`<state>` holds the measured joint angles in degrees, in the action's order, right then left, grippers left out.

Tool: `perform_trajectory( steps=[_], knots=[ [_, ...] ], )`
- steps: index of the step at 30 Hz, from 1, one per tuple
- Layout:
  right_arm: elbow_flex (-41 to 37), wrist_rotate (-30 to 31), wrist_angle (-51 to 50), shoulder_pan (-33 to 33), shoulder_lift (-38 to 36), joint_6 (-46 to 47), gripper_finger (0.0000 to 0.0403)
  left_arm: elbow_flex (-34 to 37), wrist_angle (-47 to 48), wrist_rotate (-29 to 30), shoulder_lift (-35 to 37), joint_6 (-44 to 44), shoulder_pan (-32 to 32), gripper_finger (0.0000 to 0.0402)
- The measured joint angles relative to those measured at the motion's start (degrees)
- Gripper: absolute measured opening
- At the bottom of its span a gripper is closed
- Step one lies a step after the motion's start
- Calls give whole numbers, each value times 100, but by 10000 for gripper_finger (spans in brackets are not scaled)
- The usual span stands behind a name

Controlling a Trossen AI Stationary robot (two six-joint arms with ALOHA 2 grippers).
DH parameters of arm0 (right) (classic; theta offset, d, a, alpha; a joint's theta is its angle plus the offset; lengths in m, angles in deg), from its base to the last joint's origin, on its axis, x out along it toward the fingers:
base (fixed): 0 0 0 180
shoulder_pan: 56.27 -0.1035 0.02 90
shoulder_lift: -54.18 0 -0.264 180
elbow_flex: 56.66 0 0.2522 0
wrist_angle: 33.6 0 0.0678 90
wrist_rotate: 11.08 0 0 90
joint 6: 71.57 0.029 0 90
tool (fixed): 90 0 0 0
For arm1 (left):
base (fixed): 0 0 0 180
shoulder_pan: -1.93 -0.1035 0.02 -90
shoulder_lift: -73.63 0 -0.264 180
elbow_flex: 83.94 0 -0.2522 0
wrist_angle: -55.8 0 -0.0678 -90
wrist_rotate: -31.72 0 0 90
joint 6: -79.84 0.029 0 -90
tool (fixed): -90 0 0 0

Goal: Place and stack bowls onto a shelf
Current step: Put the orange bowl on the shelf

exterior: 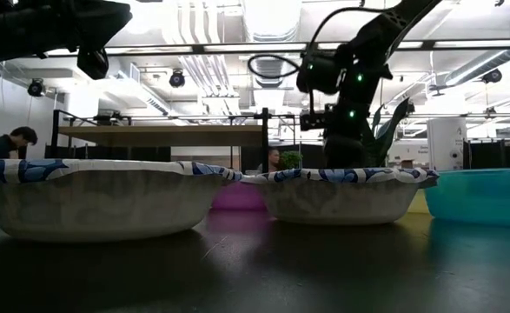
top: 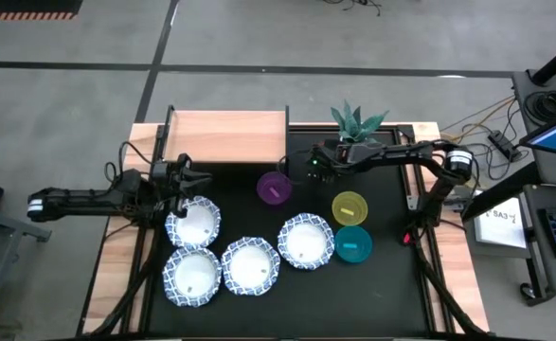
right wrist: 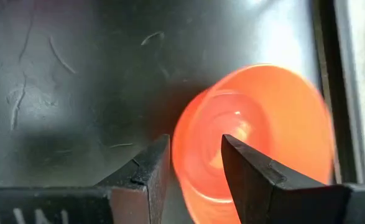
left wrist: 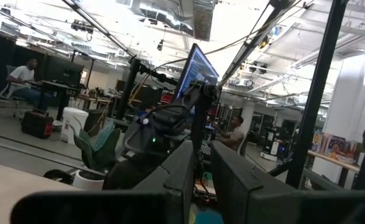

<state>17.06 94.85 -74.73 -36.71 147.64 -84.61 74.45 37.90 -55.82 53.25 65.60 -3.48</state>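
Observation:
The red bowl [right wrist: 263, 130] shows only in the right wrist view, on the black mat beside the shelf's right end. My right gripper [top: 315, 163] [right wrist: 194, 158] stands over it, open about its rim. The light-wood shelf [top: 225, 135] stands at the table's far side. Four white bowls with blue rims [top: 194, 223] [top: 193, 274] [top: 250, 265] [top: 306, 240] sit on the mat, as do the purple bowl [top: 275, 188], yellow bowl [top: 349, 206] and teal bowl [top: 352, 243]. My left gripper [top: 190, 175] hovers by the shelf's near left corner, its fingers almost together, holding nothing. My right gripper does not yet hold the red bowl by the rim [right wrist: 181, 146]. One finger [right wrist: 247, 168] is inside the bowl and the other [right wrist: 148, 171] outside its wall. The fingers come from above, pointing down.
A small white pot with a green spiky plant [top: 356, 121] stands just beyond my right gripper, at the table's far right. The shelf's black legs [top: 287, 142] rise close to the gripper. Bare mat lies between the purple bowl and the white bowls.

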Motion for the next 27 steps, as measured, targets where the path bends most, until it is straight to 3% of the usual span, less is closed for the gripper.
perform_trajectory(
  steps=[6, 15, 27],
  knots=[
    [7, 9, 91, 0, 378, 1, 124, 0, 0, -2, 0, 0, 0, 39],
    [9, -6, 14, -30, 310, 45, 17, 0, 0, -7, 0, 0, 0, 39],
    [265, 58, -791, -595, -624, 531, 9, 0, 0, -7, -2, 0, 1, 39]
  ],
)
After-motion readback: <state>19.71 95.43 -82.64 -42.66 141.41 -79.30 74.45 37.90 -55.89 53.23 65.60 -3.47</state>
